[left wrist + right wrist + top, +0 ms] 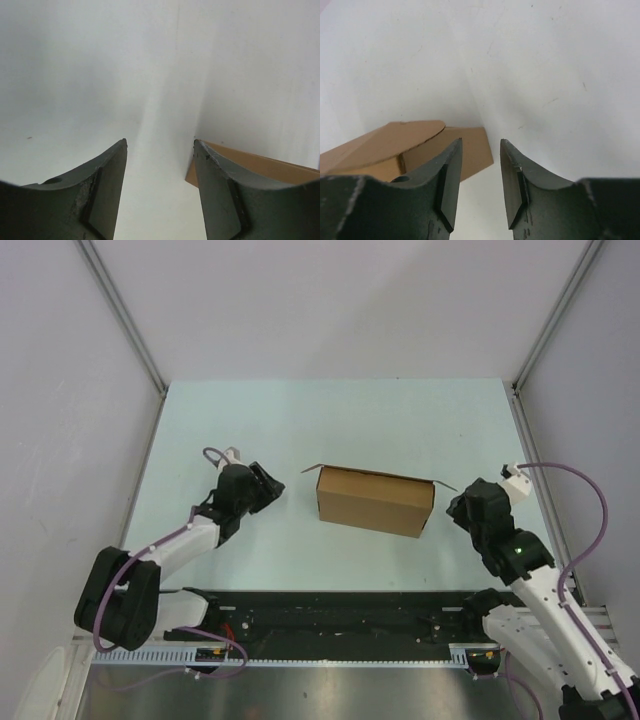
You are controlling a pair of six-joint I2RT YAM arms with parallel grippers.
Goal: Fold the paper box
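The paper box sits at the centre of the frame on the pale table, folded up into a box. The left claw, to its left, is apart and empty. The right claw, just beside the box's right end, is also apart, gripping nothing.

Both arms are built alike, with white tube links between bulky matt black joint housings. The left arm ends in a black left end effector, and the right arm in a matching right end effector. A lilac-grey cable trails along each arm; on the right one it plugs into a small white block at the wrist. A green light glows on one right joint. Up close the fingers are dark grey-green wedges, scuffed, with flat inset pads
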